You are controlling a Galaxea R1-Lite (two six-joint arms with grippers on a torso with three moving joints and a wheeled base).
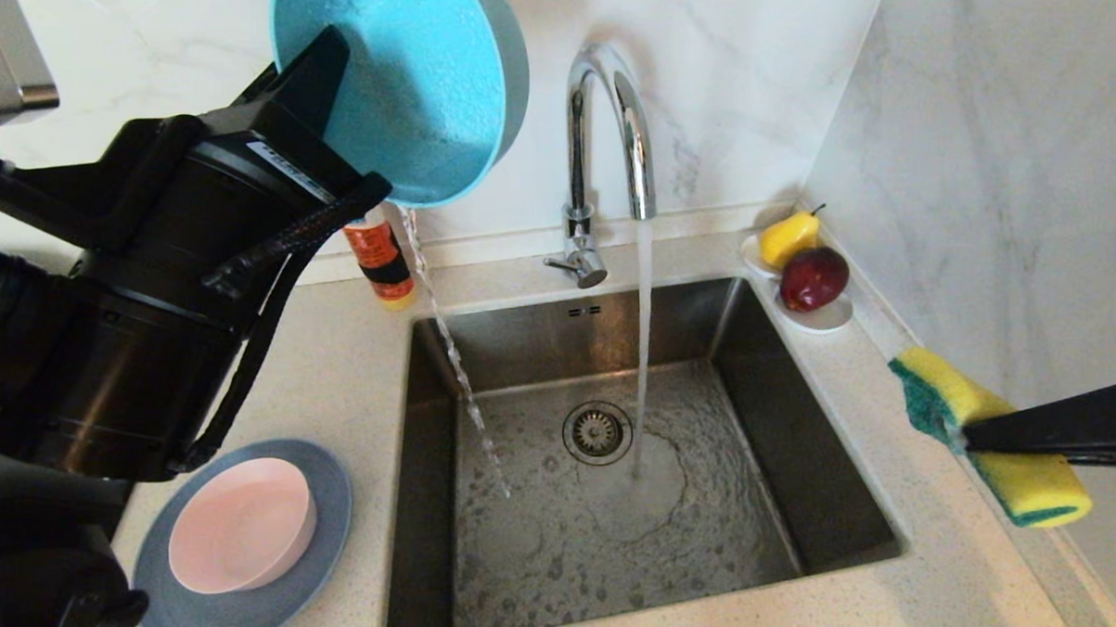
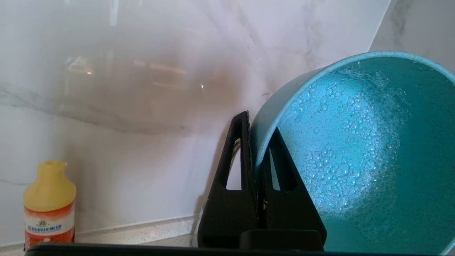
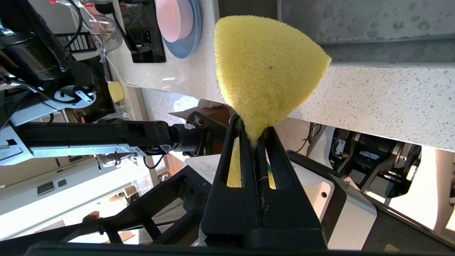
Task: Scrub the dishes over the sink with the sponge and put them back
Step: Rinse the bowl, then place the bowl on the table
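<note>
— While the tap [image 1: 607, 126] runs, why is the teal bowl [image 1: 411, 87] tipped above the sink [image 1: 843, 489]?
— Left tool [image 2: 255, 149], clamped on its rim, probably drains it; right tool [image 3: 253, 137] pinches the sponge [image 1: 989, 433] aside, over the surface [image 1: 337, 377].

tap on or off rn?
On. A steady stream runs from the tap spout into the sink, rippling the water beside the drain.

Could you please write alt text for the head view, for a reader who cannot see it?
The left gripper tips a teal bowl, pouring water into the sink beside the running tap. The right gripper holds the sponge at right.
</note>
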